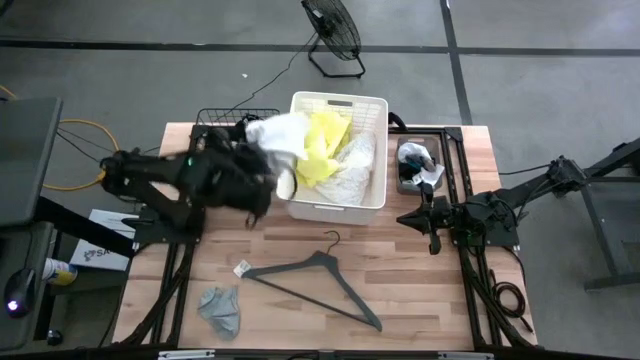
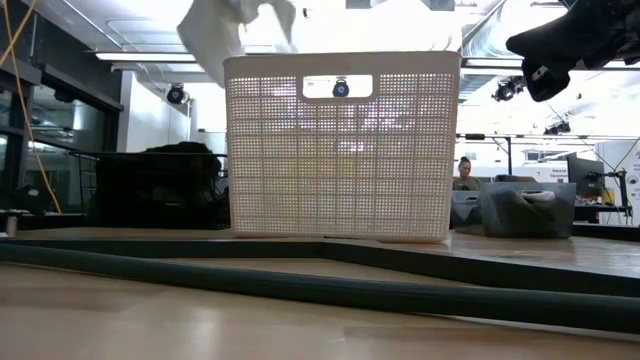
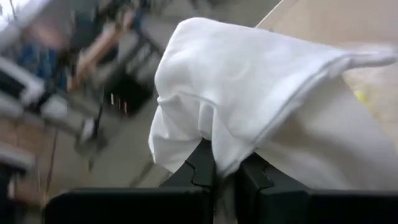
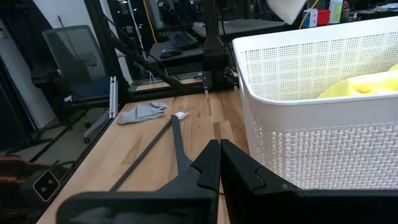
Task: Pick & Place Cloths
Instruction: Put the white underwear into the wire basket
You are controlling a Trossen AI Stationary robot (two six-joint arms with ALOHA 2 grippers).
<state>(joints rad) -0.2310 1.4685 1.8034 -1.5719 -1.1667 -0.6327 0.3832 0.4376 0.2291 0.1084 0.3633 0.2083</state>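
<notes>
Close against the left wrist camera, the white cloth (image 3: 261, 87) drapes over the left pincer (image 3: 225, 171), whose fingers are pinched together on a fold of it. From above, that cloth (image 1: 275, 135) hangs at the basket's (image 1: 335, 205) left rim, partly over the opening. It looks light, limp and easily creased; I judge a pinch on a gathered fold holds it best, since a loose edge could slip free or snag on the slatted wall.

Biggest thing around is the white slatted basket, standing toward the tabletop's (image 1: 420, 290) far edge. Inside it lie the neon yellow cloth (image 1: 322, 150) and a white lacy cloth (image 1: 355, 165), both soft and sure to sag when lifted. Dark wire crate (image 1: 225, 125) stands just beside the basket on the left arm's side, with something dark in it.

Next in size, the dark hanger (image 1: 315, 280) lies flat on the near half of the tabletop, between the basket and the small grey cloth (image 1: 220, 308). That cloth is well apart from both arms; the stiff hanger may catch a pincer reaching across.

Right pincer (image 1: 432, 232) waits fully closed and empty beside the basket's right side.
</notes>
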